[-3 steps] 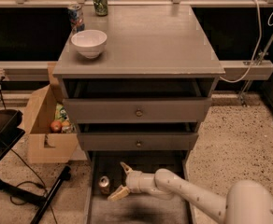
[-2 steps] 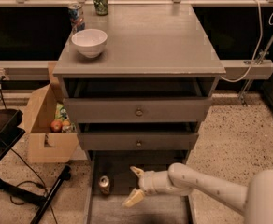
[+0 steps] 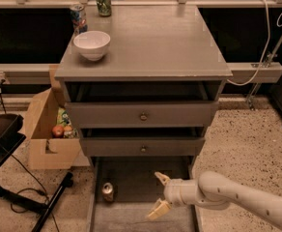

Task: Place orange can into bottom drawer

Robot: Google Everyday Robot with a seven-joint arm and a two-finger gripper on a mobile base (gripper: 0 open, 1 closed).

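Note:
The orange can (image 3: 108,191) stands upright in the left part of the bottom drawer (image 3: 137,180), which is pulled out below the two knobbed drawers. My gripper (image 3: 158,194) is open and empty, hovering over the drawer's middle to the right of the can, clearly apart from it. One fingertip (image 3: 159,176) points up-left and the other lies lower, near the drawer's front. My white arm (image 3: 242,202) comes in from the lower right.
A white bowl (image 3: 91,44), a blue-and-red can (image 3: 78,17) and a green can (image 3: 103,0) stand on the cabinet top (image 3: 155,42). A cardboard box (image 3: 47,129) with produce sits on the floor to the left. A black stand base (image 3: 15,197) lies at the lower left.
My gripper has drawn away to the right from the can, which stays standing in the drawer. The arm has pulled back towards the lower right.

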